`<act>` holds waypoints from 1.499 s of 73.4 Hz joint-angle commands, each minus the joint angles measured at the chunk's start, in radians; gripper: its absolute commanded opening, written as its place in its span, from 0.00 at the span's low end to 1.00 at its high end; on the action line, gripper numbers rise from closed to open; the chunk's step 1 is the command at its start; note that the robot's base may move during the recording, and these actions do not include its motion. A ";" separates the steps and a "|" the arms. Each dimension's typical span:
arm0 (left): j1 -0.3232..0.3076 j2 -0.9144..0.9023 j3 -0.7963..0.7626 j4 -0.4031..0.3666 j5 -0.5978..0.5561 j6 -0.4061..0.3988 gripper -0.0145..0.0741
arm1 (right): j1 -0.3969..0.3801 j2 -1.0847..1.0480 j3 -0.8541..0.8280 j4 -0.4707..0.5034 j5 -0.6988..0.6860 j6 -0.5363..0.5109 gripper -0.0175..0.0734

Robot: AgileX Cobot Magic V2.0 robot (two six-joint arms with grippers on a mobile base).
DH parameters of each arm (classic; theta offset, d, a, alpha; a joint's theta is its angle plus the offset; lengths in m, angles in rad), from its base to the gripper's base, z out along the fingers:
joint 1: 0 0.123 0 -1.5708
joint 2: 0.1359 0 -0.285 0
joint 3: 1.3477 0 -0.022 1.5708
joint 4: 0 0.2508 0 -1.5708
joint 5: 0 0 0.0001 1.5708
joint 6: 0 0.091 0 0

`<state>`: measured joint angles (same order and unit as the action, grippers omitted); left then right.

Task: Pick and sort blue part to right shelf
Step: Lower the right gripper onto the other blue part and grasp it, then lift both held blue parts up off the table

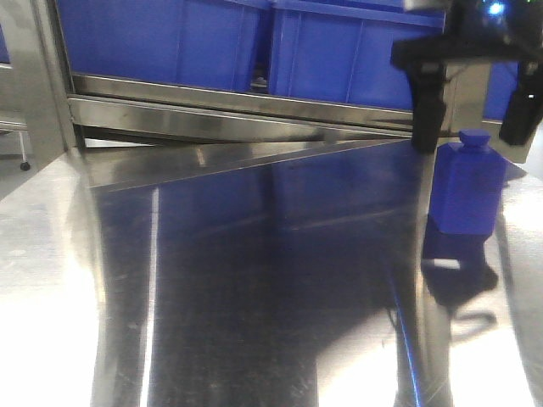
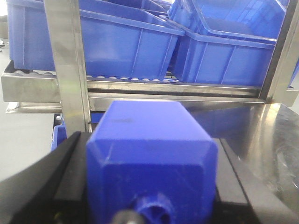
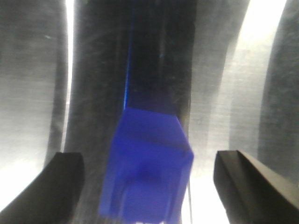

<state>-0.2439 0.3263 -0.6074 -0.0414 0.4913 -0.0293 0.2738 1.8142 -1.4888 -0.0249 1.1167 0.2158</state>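
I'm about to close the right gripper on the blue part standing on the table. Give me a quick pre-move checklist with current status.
1. Open right gripper: ok, fingers either side of the blue part.
2. Part upright on the table: ok.
3. Part centred between fingers: ok in the right wrist view.
4. Fingers low enough for a body grip: cannot tell.
5. Hold of left gripper on second blue part: ok, looks clamped.
6. Clear route to the right shelf: cannot tell.
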 commanded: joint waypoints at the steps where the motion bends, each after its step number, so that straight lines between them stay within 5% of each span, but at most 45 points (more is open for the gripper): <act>1: -0.004 0.008 -0.028 -0.003 -0.095 0.000 0.45 | -0.007 -0.007 -0.029 -0.008 -0.015 0.003 0.89; 18: -0.004 0.008 -0.028 -0.003 -0.095 0.000 0.45 | -0.007 0.054 -0.028 0.025 -0.012 0.003 0.83; 35: -0.004 0.008 -0.028 -0.003 -0.095 0.000 0.45 | -0.006 0.031 -0.027 0.025 -0.027 0.003 0.45; 57: -0.004 0.008 -0.028 -0.003 -0.095 0.000 0.45 | 0.008 -0.184 0.085 -0.007 -0.169 0.003 0.45; 92: -0.004 0.008 -0.028 -0.003 -0.095 0.000 0.45 | 0.045 -0.780 0.624 -0.096 -0.525 -0.007 0.45; 110: -0.004 -0.030 -0.030 0.021 -0.079 0.000 0.45 | 0.045 -1.073 0.858 -0.121 -0.603 -0.010 0.45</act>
<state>-0.2439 0.3076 -0.6074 -0.0301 0.4934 -0.0293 0.3185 0.8329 -0.6559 -0.1196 0.6067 0.2160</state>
